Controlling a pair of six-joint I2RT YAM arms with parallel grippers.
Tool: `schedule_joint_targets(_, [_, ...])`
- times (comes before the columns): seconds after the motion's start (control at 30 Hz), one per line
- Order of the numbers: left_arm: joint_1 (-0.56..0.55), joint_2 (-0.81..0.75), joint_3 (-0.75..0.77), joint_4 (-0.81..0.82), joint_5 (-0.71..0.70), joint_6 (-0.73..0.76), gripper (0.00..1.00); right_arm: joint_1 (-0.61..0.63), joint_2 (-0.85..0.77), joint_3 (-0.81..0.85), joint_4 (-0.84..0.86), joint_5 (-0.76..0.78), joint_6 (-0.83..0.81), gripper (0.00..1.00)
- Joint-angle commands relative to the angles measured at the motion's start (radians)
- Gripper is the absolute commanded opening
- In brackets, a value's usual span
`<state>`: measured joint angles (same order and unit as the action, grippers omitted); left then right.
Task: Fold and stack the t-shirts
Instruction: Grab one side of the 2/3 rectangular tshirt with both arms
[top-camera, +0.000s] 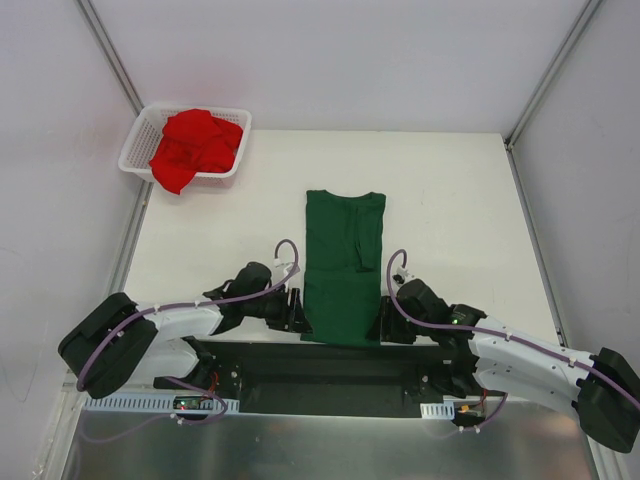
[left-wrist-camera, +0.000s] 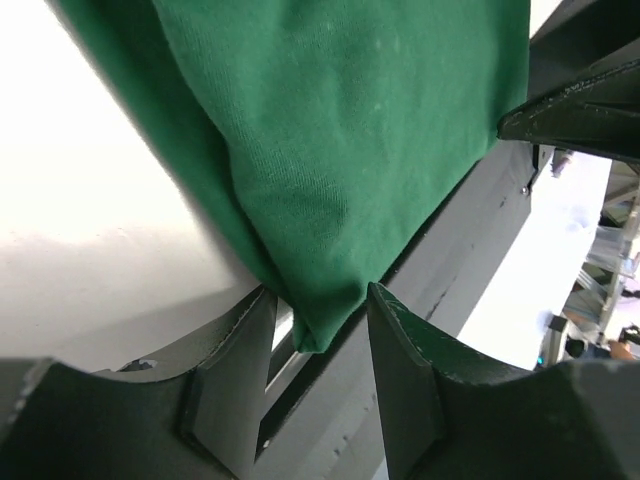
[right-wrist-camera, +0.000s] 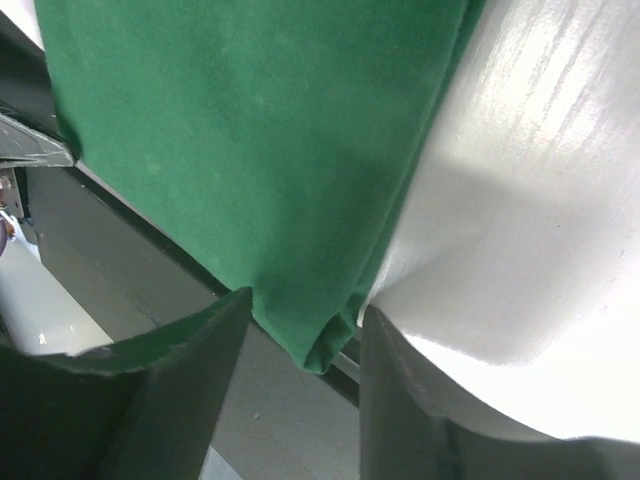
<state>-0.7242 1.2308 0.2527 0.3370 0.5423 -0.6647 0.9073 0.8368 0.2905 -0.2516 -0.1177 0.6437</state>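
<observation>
The dark green t-shirt (top-camera: 343, 260) lies flat in a long narrow fold at the middle of the table (top-camera: 450, 200), its near hem over the table's front edge. My left gripper (top-camera: 293, 308) is at its near left corner. In the left wrist view that gripper (left-wrist-camera: 320, 305) is open, and the corner of the green cloth (left-wrist-camera: 330, 150) hangs between the fingers (left-wrist-camera: 235, 380) unpinched. My right gripper (top-camera: 385, 322) is at the near right corner, and in the right wrist view it (right-wrist-camera: 305, 310) straddles the green corner (right-wrist-camera: 250, 130), open too. The red t-shirt (top-camera: 195, 145) is crumpled in a basket.
The white mesh basket (top-camera: 140, 128) stands at the far left corner of the table, with red cloth spilling over its front rim. A black base plate (top-camera: 330, 365) runs along the near edge between the arm bases. White walls close in both sides.
</observation>
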Motion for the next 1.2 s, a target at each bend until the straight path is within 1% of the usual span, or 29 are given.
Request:
schedule_joint_targets(0.0, [0.016, -0.008, -0.033, -0.081, -0.093, 0.059, 0.42, 0.005, 0.002, -0.001, -0.054, 0.03, -0.001, 0.44])
schedule_joint_targets(0.07, [0.016, -0.007, -0.032, -0.081, -0.091, 0.059, 0.42, 0.004, 0.002, -0.004, -0.046, 0.029, -0.001, 0.39])
schedule_joint_targets(0.1, [0.016, -0.008, -0.03, -0.079, -0.093, 0.059, 0.42, 0.005, 0.002, -0.004, -0.046, 0.03, 0.002, 0.35])
schedule_joint_targets(0.2, [0.016, -0.005, -0.032, -0.075, -0.091, 0.057, 0.42, 0.005, 0.005, -0.004, -0.046, 0.032, -0.001, 0.3])
schedule_joint_targets(0.3, [0.014, 0.001, -0.032, -0.07, -0.085, 0.057, 0.42, 0.004, 0.015, -0.004, -0.043, 0.029, -0.001, 0.26])
schedule_joint_targets(0.37, [0.016, 0.006, -0.033, -0.061, -0.074, 0.057, 0.4, 0.005, 0.016, -0.005, -0.035, 0.027, 0.001, 0.24])
schedule_joint_targets(0.43, [0.016, 0.013, -0.033, -0.055, -0.067, 0.056, 0.36, 0.005, 0.016, -0.005, -0.034, 0.027, 0.002, 0.24])
schedule_joint_targets(0.53, [0.016, 0.025, -0.029, -0.044, -0.053, 0.057, 0.23, 0.005, 0.019, -0.001, -0.034, 0.027, 0.001, 0.22])
schedule_joint_targets(0.57, [0.016, 0.029, -0.027, -0.043, -0.053, 0.056, 0.14, 0.007, 0.022, 0.001, -0.034, 0.027, 0.002, 0.2])
schedule_joint_targets(0.63, [0.016, 0.038, -0.026, -0.036, -0.048, 0.057, 0.09, 0.005, 0.027, 0.002, -0.031, 0.024, -0.001, 0.18])
schedule_joint_targets(0.67, [0.016, 0.044, -0.026, -0.035, -0.047, 0.059, 0.0, 0.007, 0.028, 0.006, -0.032, 0.027, -0.001, 0.15])
schedule_joint_targets(0.73, [0.016, 0.052, -0.023, -0.029, -0.042, 0.059, 0.0, 0.007, 0.033, 0.01, -0.031, 0.026, -0.004, 0.13])
schedule_joint_targets(0.77, [0.016, 0.055, -0.021, -0.027, -0.039, 0.057, 0.0, 0.005, 0.033, 0.015, -0.031, 0.026, -0.007, 0.08])
schedule_joint_targets(0.87, [0.016, 0.058, -0.015, -0.026, -0.031, 0.057, 0.0, 0.007, 0.048, 0.024, -0.029, 0.023, -0.015, 0.01])
schedule_joint_targets(1.03, [0.016, 0.033, 0.011, -0.068, -0.022, 0.057, 0.0, 0.01, 0.042, 0.059, -0.057, 0.035, -0.026, 0.01])
schedule_joint_targets(1.17, [0.016, -0.046, 0.046, -0.151, -0.036, 0.068, 0.0, 0.01, 0.016, 0.107, -0.112, 0.055, -0.044, 0.01])
